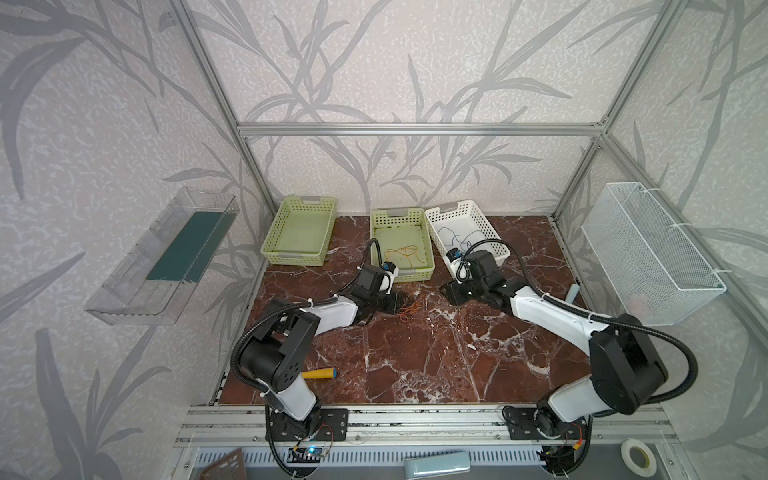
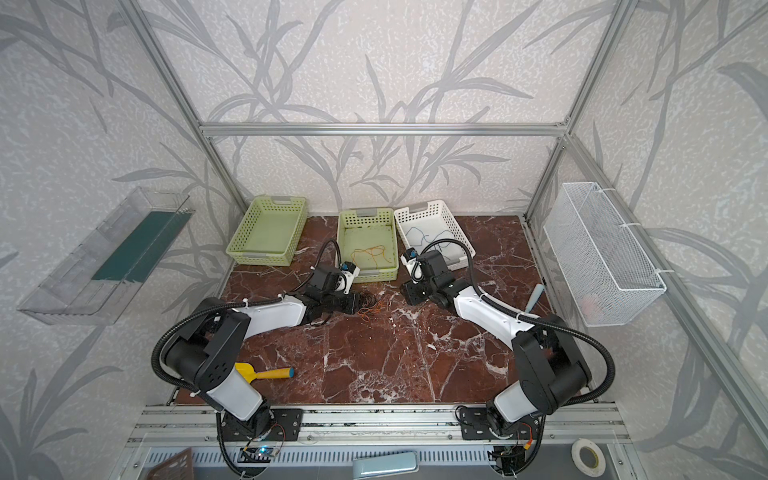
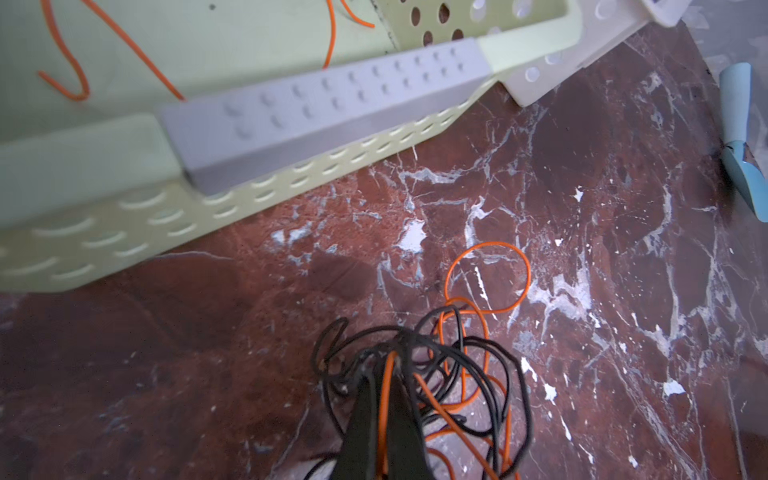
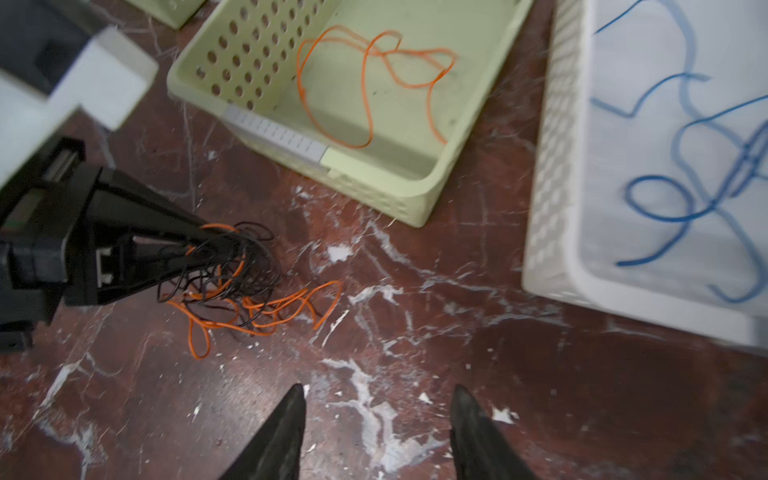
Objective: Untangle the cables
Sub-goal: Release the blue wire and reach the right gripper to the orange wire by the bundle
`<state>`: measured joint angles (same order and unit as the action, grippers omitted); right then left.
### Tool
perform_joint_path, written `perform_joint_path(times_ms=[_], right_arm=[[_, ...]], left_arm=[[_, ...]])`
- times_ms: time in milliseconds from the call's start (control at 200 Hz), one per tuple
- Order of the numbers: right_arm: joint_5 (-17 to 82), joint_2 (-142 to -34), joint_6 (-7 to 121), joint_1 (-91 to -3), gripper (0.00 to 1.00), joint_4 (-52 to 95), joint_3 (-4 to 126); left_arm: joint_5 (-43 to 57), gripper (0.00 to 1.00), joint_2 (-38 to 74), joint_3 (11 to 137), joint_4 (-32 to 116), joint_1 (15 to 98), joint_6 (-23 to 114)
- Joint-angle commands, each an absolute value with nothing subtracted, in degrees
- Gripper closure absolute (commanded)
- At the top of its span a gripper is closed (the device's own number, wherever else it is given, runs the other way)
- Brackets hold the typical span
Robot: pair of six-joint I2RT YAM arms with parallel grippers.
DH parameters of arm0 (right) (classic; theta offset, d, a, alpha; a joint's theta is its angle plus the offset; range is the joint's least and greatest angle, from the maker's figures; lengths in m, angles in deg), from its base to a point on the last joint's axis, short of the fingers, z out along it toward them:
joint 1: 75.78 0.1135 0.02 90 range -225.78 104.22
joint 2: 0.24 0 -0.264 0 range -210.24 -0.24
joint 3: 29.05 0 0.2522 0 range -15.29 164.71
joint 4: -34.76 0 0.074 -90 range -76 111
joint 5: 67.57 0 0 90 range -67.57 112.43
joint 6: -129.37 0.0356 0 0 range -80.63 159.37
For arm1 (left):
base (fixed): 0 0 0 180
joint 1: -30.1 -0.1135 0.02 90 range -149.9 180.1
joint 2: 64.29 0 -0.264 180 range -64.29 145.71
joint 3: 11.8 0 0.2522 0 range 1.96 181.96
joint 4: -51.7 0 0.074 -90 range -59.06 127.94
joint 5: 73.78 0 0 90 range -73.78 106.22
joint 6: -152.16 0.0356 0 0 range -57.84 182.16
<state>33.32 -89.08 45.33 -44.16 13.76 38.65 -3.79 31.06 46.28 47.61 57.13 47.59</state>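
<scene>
**Left gripper clenched in the tangle, right gripper released**

The cables [image 3: 457, 374], orange and black strands knotted together, are shown on the surface [image 3: 623, 249] just in front of the green basket [image 3: 270, 195]. If a lift is made from here, the whole knot may be raised or drawn tighter, since several strands appear to be pinched at once and the rest is pinned by nothing. The left gripper [image 3: 384, 365] is clenched on the cables, its arm stretched low and forward. The right gripper [image 4: 378, 392] is spread and empty, angled down over bare surface near the white basket [image 4: 552, 187].
</scene>
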Motion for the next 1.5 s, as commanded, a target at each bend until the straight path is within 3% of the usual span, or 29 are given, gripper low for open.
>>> perform_joint_path(times_ms=[0,300,745,990,1339,1494], right_arm=[[37.15,-92.67,49.85,-42.5,0.46,16.34,37.97],[37.48,-102.12,55.2,-41.76,0.48,19.51,39.79],[39.22,-108.42,56.74,-41.7,0.63,24.9,42.77],[35.01,-107.65,53.13,-41.76,1.0,20.66,44.65],[30.52,-92.36,49.14,-54.03,1.0,9.52,39.41],[28.85,-87.79,47.21,-60.3,1.0,6.07,37.24]], left_arm=[[-5.36,1.0,32.3,47.57,49.53,57.87,47.91],[-5.15,1.0,32.4,47.49,49.83,58.14,48.0],[-5.13,1.0,32.77,48.08,49.98,58.56,47.91],[-1.86,1.0,32.18,48.38,49.26,58.57,47.92],[12.27,1.0,24.69,43.8,50.1,58.0,48.05],[14.03,1.0,23.4,42.72,49.96,57.2,48.64]])
